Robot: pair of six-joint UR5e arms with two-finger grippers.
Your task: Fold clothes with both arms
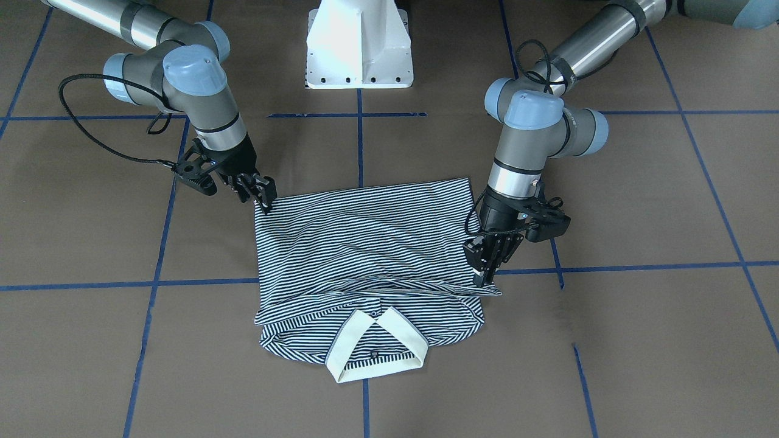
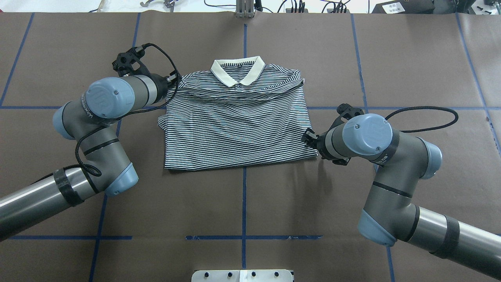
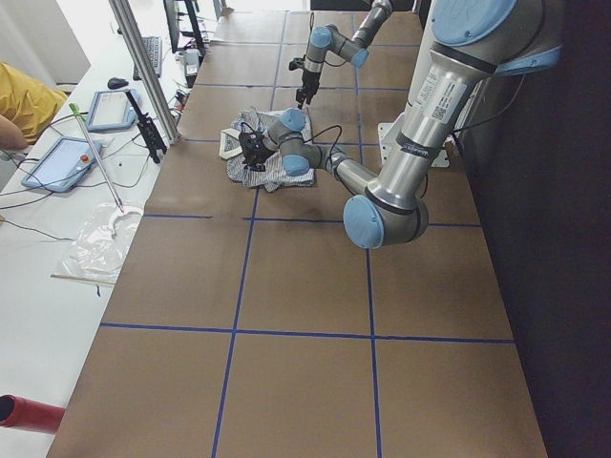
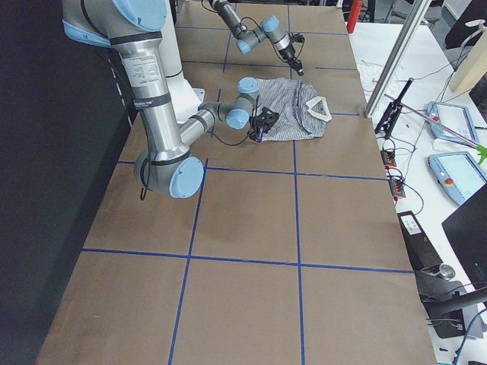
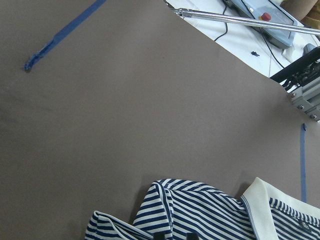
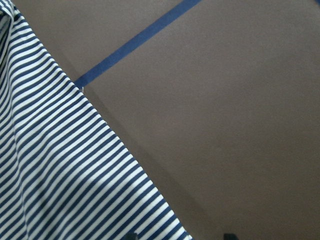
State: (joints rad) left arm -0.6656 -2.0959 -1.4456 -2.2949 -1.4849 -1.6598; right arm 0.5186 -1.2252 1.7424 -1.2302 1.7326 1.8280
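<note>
While the black left pincer (image 1: 484, 278) grips the navy-and-white striped polo shirt (image 1: 365, 237), the black right pincer (image 1: 266, 198) straddles its edge, released.

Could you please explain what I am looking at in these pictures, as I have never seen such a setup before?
The machine is a robot with two jointed arms, the left arm and the right arm, working at a brown table marked with blue tape. Six cameras show the same moment. One faces the robot, one looks over its shoulders, two stand at the table's ends, and one rides on each wrist.

A striped polo shirt lies on the table, front up, with its collar away from the robot. The left gripper is at a shoulder edge and appears closed on bunched fabric. The right gripper is at the shirt's edge near the hem, its jaws apart, so it holds nothing yet.
</note>
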